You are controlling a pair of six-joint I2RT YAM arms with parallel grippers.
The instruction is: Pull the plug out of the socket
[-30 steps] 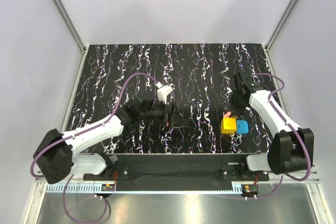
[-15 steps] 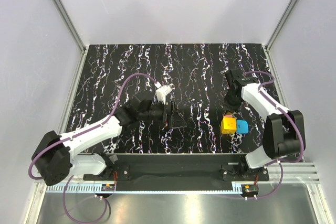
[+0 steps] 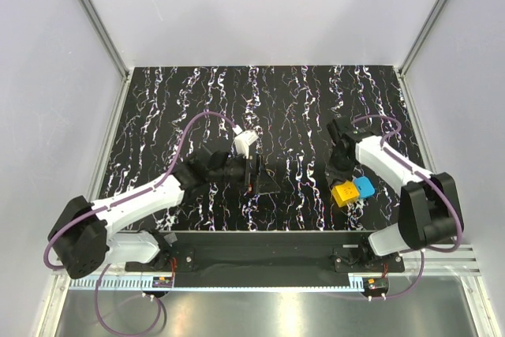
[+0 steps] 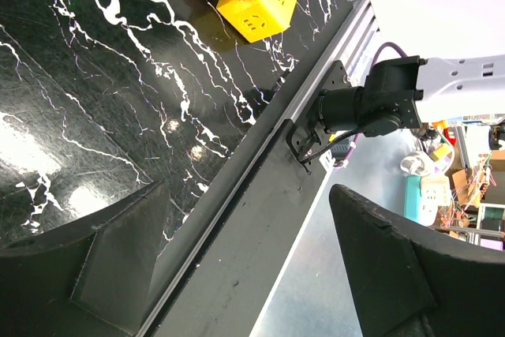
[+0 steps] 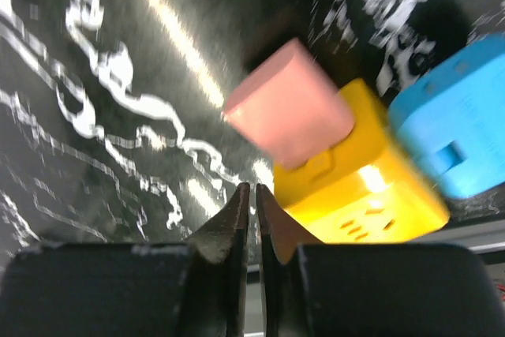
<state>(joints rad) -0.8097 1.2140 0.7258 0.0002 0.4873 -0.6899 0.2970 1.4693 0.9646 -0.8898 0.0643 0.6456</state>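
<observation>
The yellow cube socket lies near the table's front right, with a blue plug stuck in its right face. A pink plug sits in another face of the socket, next to the blue plug. My right gripper is shut with nothing between its fingers, its tips just left of the socket and below the pink plug. From above, the right gripper covers the pink plug. My left gripper hovers open and empty at mid-table, far left of the socket.
The black marbled table is fenced by grey walls at the left, right and back. A metal rail runs along the front edge close to the socket. The right arm's base stands just beyond that rail.
My right gripper has closed and swung left and nearer, down beside the socket. The socket and blue plug have turned slightly. The left arm has hardly moved.
</observation>
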